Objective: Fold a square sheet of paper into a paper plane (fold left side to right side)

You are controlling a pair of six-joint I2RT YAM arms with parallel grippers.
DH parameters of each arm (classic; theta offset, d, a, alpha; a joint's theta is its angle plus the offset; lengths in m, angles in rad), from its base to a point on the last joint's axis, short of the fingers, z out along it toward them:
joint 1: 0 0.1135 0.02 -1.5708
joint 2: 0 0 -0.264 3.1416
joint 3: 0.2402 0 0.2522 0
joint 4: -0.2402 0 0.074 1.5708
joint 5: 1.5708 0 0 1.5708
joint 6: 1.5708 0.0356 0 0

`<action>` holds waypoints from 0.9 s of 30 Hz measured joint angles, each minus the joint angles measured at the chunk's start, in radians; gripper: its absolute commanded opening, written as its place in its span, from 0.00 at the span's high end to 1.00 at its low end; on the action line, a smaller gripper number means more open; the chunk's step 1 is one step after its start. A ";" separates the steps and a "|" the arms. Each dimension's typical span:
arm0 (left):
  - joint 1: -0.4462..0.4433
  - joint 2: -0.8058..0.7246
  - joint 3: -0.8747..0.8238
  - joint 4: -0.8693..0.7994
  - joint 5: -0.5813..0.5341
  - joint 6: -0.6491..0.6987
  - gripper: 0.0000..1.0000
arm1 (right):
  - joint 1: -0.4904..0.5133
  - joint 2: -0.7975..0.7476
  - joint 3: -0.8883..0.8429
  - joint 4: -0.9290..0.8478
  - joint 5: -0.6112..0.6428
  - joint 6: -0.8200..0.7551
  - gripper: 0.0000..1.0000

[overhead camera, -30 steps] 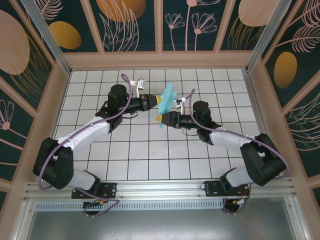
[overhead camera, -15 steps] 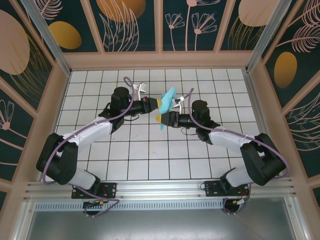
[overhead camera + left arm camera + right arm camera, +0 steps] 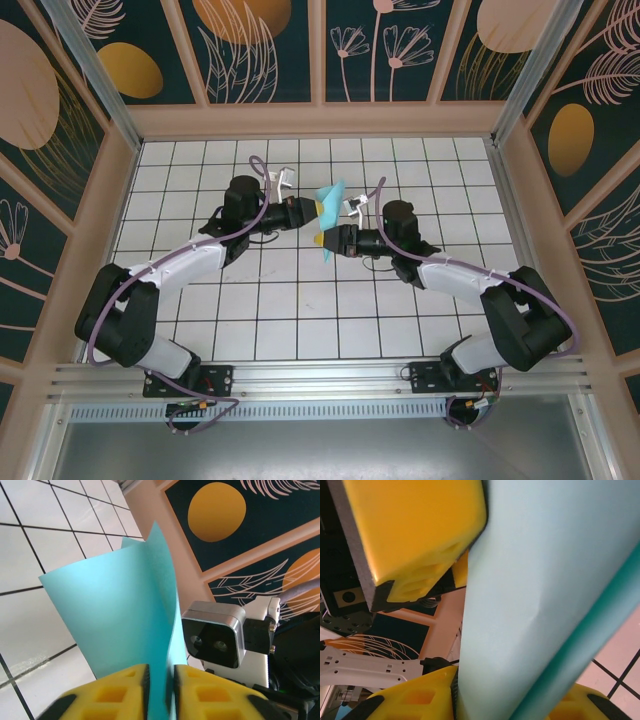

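Both arms are meeting over the middle of the table, holding the work up between them. It looks clear of the tiles.

The square sheet of paper is standing on edge, partly folded. In the top view its long axis is running far-to-near, leaning a little right at the far end.

The left gripper is reaching in from the left and pinching the farther part. The right gripper is reaching in from the right and pinching the nearer, lower end. The two grips are opposing each other, just beside one another along that axis, with the right one a little nearer.

In the left wrist view, the yellow fingers are clamping the sheet, and two layers are fanning up and away from the pads. In the right wrist view, that gripper's fingers are likewise closing on the paper.

My read: the left-side layer is needing to cross that axis toward the right gripper. With the grips sitting this close, one will probably need to let go first, or the sheet risks buckling between them.
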 measured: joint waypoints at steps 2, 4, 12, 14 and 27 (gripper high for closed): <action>0.000 0.000 0.001 -0.016 -0.016 0.013 0.60 | 0.000 0.000 0.000 -0.014 0.004 -0.008 0.70; 0.000 -0.005 0.002 -0.039 -0.037 0.027 0.48 | 0.000 0.000 0.000 -0.023 0.008 -0.014 0.70; 0.019 -0.068 -0.021 -0.048 -0.079 0.005 0.19 | 0.000 -0.001 0.000 -0.037 0.010 -0.047 0.70; 0.024 -0.067 -0.037 0.000 -0.053 -0.025 0.16 | 0.000 -0.001 0.000 -0.037 0.005 -0.053 0.70; 0.025 0.032 -0.064 0.193 0.091 -0.146 0.33 | 0.006 -0.001 -0.005 -0.037 -0.019 -0.072 0.70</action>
